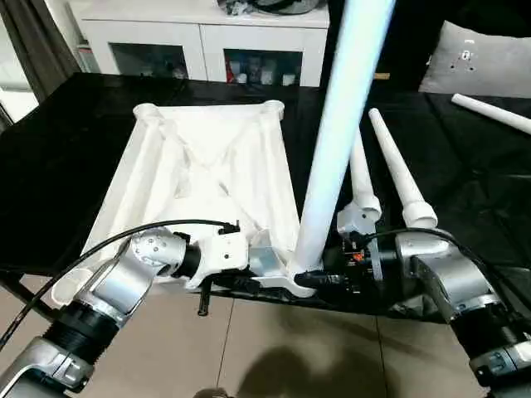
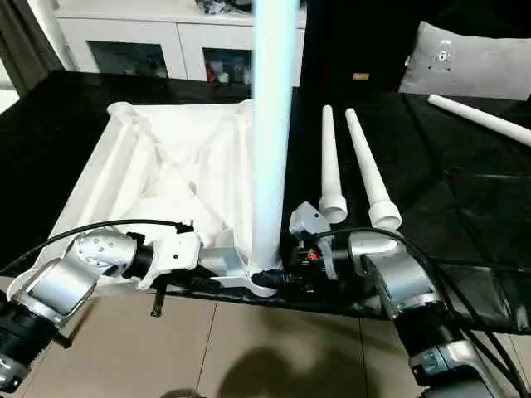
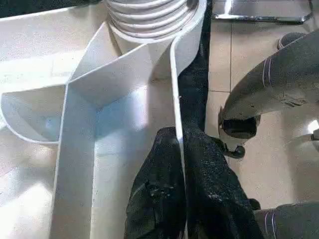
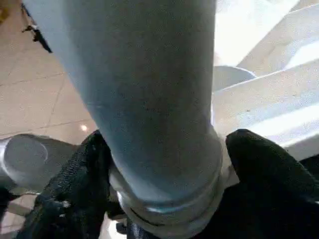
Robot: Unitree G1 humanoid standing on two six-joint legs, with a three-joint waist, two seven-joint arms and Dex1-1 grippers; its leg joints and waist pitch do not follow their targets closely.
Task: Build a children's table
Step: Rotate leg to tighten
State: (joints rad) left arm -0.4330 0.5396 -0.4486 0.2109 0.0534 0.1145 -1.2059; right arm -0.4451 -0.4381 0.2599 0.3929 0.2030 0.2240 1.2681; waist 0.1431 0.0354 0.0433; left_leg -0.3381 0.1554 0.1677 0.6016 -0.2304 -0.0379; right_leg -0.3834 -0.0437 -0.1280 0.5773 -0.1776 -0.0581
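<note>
Two loose legs [image 1: 390, 170] lying side by side on the black desk [image 1: 58, 157], right of centre in the head views, thick ends toward the lower edge; a third loose leg [image 1: 491, 112] near the upper right corner. Upturned tabletop [image 1: 207, 166] lying left of centre on the desk, ribbed underside up, round sockets at its far corners. One upright leg [image 1: 340, 124] rising from the near right corner socket, out past the top edge of the frame. Left pincer [image 3: 182, 199] clenched on the tabletop's thin near rim, one black finger on each face of the wall, close beside the ribbed socket. Right pincer [image 4: 159, 189] spread around the base of the upright leg, a finger on each side; pressing or merely flanking, cannot tell. White cabinet [image 1: 199, 41] with glass doors at upper left, behind the desk.
</note>
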